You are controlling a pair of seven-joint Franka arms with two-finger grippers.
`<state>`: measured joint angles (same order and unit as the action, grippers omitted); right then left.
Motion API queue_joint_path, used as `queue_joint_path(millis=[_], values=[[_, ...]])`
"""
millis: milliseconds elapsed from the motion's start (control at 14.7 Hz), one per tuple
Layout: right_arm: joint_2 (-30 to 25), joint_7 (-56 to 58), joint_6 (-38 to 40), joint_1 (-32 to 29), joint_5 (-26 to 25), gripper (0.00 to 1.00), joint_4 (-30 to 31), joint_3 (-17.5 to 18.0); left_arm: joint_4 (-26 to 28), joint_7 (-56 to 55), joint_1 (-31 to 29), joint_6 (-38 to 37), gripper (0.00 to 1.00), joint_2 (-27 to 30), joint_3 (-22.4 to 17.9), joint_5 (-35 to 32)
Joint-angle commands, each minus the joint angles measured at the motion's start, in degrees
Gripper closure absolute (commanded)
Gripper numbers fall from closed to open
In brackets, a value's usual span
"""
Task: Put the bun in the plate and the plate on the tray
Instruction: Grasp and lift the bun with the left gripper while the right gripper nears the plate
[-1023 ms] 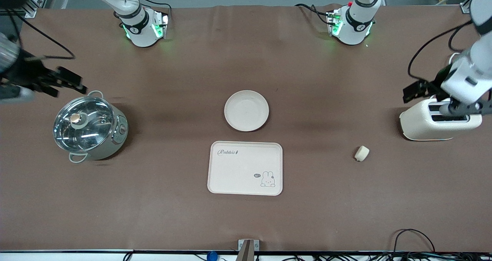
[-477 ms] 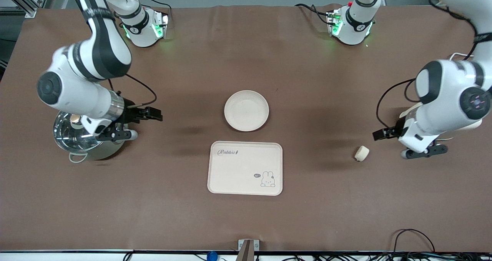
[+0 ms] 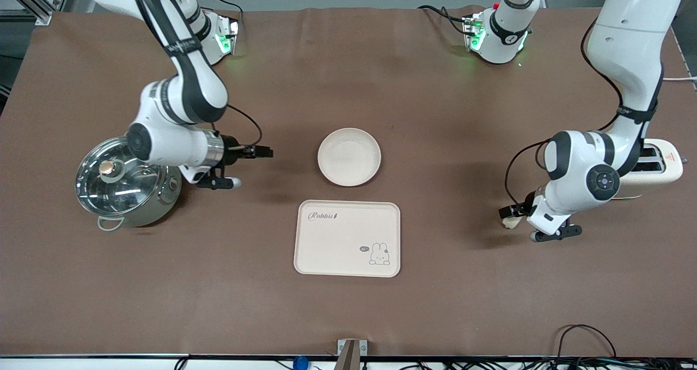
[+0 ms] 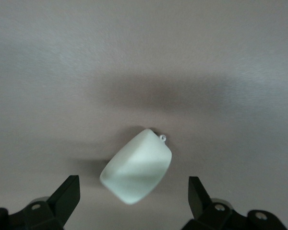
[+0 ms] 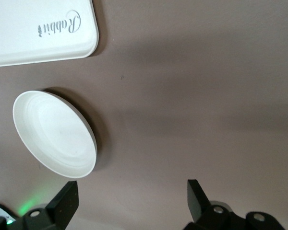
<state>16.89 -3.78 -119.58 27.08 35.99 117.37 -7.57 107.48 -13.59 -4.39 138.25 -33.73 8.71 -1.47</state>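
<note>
Left claw is low over the bun, toward the left arm's end of the table. In the left wrist view the fingers stand wide apart, one on each side of the bun, with clear gaps both sides and no contact. Bun lies tilted on the bare table surface, well apart from the plate and tray. In the front view it is mostly hidden under the left arm's wrist; only a cream edge shows.

Right claw hangs over bare table between the lidded pot and the plate. Right wrist view shows its fingers spread apart, holding nothing; the plate and a corner of the tray with the "Rabbit" script show in that view.

Plate sits empty near the table's middle. Tray lies just beside it, nearer the front camera, with a narrow strip of table between them; nothing on the tray.

Cream toaster stands at the left arm's end of the table, partly hidden by the left arm. Pot with glass lid stands at the right arm's end.
</note>
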Motion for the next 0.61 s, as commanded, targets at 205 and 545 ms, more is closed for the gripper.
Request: queue_joint_path(millis=[205,545], values=[[4.5,-0.1,-6.7,6.7,7.2,0.0,0.6,-0.5,-1.4,-0.6,0.4,1.1,0.47,-1.6,-0.1,-1.1],[7.2,-0.6,-14.4,13.2,11.0,0.0,0.7,-0.5,-1.1,-4.3,1.3,-1.0,0.66,-0.2,1.0,-1.1]])
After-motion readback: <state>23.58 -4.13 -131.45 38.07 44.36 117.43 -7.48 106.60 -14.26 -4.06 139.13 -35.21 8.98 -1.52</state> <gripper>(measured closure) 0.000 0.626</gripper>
